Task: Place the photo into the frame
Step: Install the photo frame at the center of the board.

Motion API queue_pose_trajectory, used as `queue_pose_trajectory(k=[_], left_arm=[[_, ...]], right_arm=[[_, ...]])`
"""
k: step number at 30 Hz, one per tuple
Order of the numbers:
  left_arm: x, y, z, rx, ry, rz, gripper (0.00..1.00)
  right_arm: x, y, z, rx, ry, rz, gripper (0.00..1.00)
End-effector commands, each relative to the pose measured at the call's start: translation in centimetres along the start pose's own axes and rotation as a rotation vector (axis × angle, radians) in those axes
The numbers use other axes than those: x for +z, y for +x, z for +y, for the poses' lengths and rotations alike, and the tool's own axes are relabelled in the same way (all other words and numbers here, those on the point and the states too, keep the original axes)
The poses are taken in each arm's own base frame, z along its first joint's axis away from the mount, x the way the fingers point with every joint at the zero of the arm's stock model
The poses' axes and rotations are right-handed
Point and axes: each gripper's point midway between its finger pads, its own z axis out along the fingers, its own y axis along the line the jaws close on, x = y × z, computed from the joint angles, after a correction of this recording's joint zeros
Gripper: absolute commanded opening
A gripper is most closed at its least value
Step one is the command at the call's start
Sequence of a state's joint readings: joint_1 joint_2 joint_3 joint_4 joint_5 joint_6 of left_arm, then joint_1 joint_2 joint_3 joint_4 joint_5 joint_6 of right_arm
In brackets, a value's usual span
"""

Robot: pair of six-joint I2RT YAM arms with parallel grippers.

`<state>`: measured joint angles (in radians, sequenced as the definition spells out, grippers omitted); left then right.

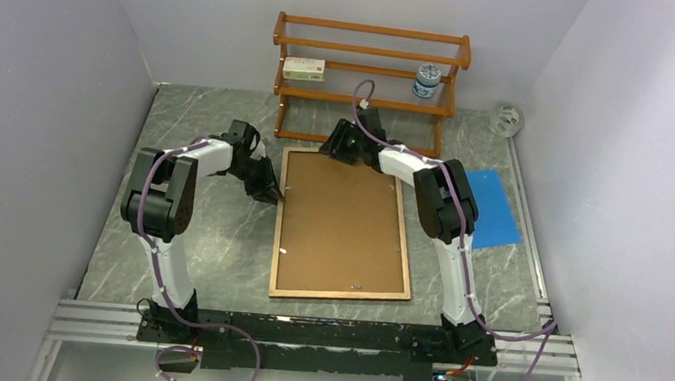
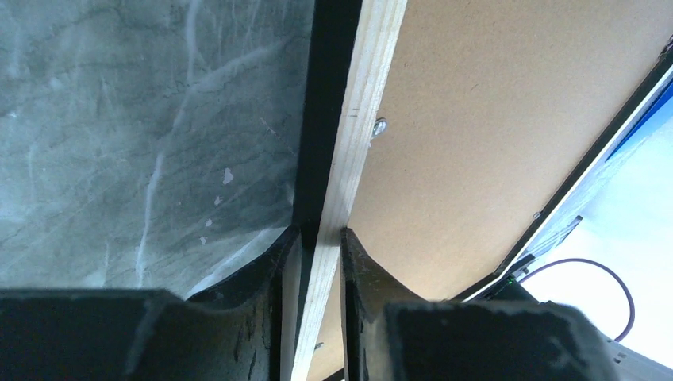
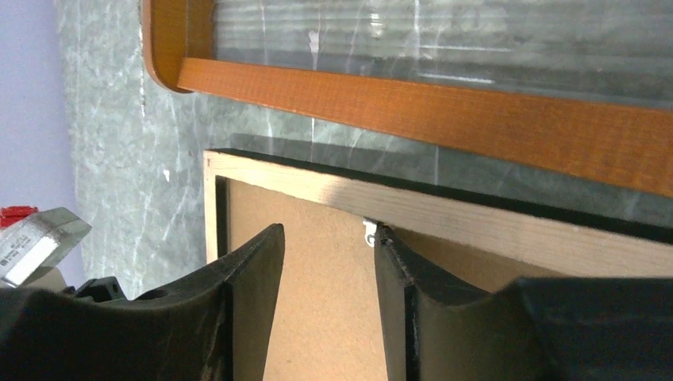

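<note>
- The frame [image 1: 339, 294] is lying face down in the middle of the table [image 1: 200, 243], its light wood back facing up and the brown backing board [image 1: 342, 223] sitting inside its border.
- The left gripper [image 2: 321, 232] is pinching the frame's left border near the far corner, one finger on the outer black edge and one on the inner side.
- The right gripper [image 3: 327, 234] is hovering at the frame's far edge with its fingers spread apart, the right fingertip just beside a small metal tab [image 3: 370, 232].
- A wooden shelf rack [image 1: 370, 64] is standing just beyond the frame.
- A blue sheet [image 1: 491, 207] is lying to the right.
</note>
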<state>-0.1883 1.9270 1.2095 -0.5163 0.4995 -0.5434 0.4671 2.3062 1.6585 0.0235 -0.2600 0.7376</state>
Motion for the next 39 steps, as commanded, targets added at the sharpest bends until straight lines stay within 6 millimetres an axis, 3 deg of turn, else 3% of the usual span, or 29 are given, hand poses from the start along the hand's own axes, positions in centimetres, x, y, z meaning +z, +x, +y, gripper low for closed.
queue_pose_trajectory(k=[1,3,6,13,19,25,32,39], left_arm=[[0.9,0.5,1.4,-0.002,-0.075,0.017,0.26],[0.6,0.4,1.1,-0.003,-0.072,0.012,0.28],[0.3,0.4,1.0,-0.003,-0.071,0.005,0.33],[-0.4,0.7,0.6,-0.011,-0.057,-0.009,0.42],[-0.8,1.3,0.7,-0.021,-0.055,-0.019,0.46],[-0.6,2.2,1.0,-0.042,-0.048,-0.006,0.47],[-0.7,2.5,1.1,-0.050,-0.049,-0.009,0.48],[-0.9,2.6,1.3,-0.045,-0.057,-0.009,0.48]], right_arm=[[-3.3,-2.2,2.1,-0.063,0.024,-0.067,0.51],[-5.7,-3.5,3.3,-0.099,0.025,-0.112,0.53],[-8.5,-3.8,2.4,-0.136,0.099,-0.145,0.54],[-15.1,-1.0,-5.2,-0.252,0.432,-0.149,0.60],[-19.9,-0.1,-10.6,-0.321,0.683,-0.159,0.76],[-20.6,0.4,-13.9,-0.329,0.790,-0.087,0.76],[-18.1,0.4,-14.3,-0.354,0.706,0.001,0.69],[-16.9,-0.1,-15.6,-0.310,0.747,-0.019,0.59]])
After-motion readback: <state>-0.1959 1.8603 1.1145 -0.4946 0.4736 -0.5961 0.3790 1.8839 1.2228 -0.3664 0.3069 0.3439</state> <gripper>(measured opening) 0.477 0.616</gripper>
